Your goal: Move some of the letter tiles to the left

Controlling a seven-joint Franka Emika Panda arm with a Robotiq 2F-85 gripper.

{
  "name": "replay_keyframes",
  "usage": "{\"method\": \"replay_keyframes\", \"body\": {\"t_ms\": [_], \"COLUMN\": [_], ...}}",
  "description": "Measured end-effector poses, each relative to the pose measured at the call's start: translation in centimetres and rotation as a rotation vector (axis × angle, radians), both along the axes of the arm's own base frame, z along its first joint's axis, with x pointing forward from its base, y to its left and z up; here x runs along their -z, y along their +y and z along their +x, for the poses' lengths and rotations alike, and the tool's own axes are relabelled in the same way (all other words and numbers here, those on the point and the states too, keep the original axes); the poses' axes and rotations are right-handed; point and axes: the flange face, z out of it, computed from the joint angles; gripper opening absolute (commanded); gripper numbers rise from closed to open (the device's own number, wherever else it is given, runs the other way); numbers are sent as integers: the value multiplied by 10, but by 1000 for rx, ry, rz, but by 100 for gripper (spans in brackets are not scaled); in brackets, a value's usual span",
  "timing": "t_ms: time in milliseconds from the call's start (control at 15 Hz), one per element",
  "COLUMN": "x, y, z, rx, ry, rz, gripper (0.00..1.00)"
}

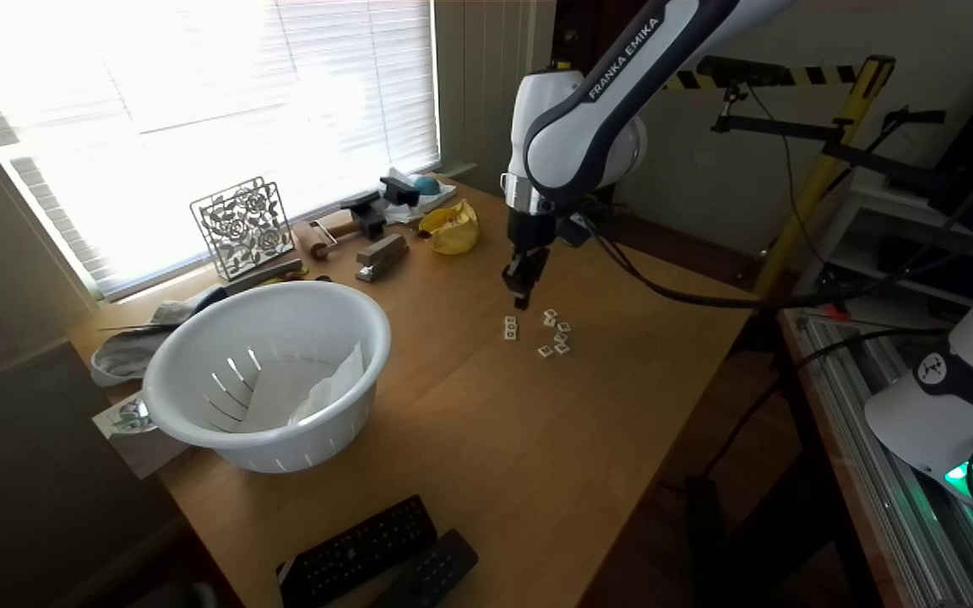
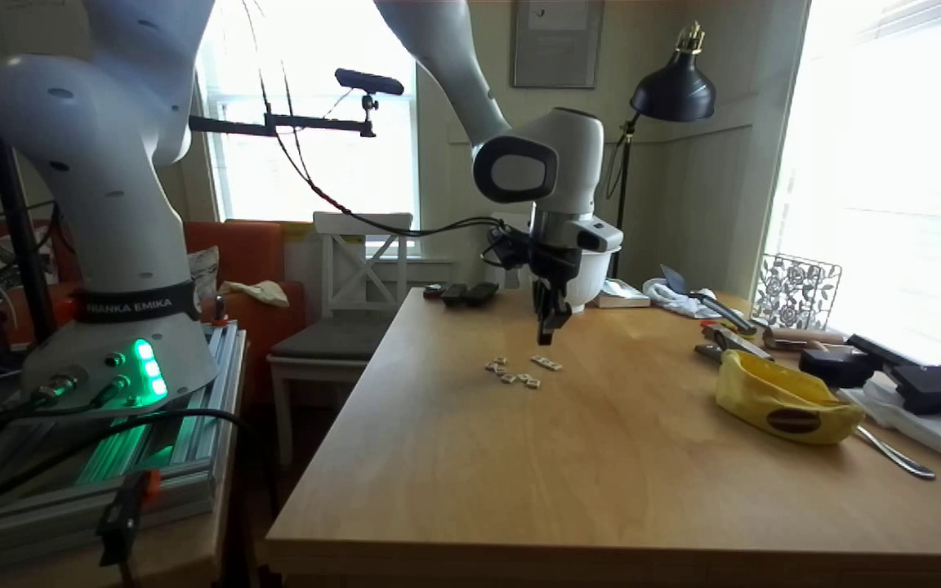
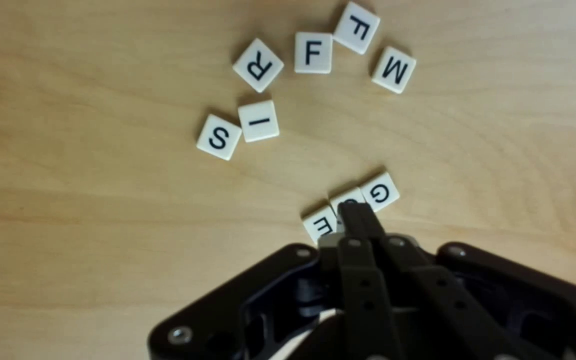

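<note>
The letter tiles are small whitish squares with black letters on the wooden table. In the wrist view, a row of three touching tiles holds an E tile (image 3: 318,220), a middle tile (image 3: 344,196) partly hidden by the fingertips, and a G tile (image 3: 380,192). Several loose tiles, such as the R tile (image 3: 258,65), S tile (image 3: 219,137) and M tile (image 3: 394,70), lie farther up. The row (image 1: 510,328) (image 2: 546,363) and the loose tiles (image 1: 561,338) (image 2: 508,377) show in both exterior views. My gripper (image 3: 354,206) (image 1: 521,301) (image 2: 545,339) is shut, holding nothing visible, raised above the row.
A white slotted bowl (image 1: 317,447) stands on the table. A yellow pouch-like object (image 1: 455,232) (image 2: 773,400), a stapler (image 1: 381,256) and a metal rack (image 1: 246,226) lie along the window side. Black remotes (image 1: 360,553) lie by a table end.
</note>
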Motion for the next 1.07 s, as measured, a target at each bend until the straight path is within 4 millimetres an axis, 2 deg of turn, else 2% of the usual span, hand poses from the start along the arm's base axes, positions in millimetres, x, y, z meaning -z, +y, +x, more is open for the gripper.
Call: {"method": "replay_keyframes", "body": {"t_ms": [467,1067], "x": [0,12], "y": [-20,-30], "z": [-28,-41], "rx": [60,236], "ry": [16,16], "rz": [-19,-14], "gripper": [0,0]}}
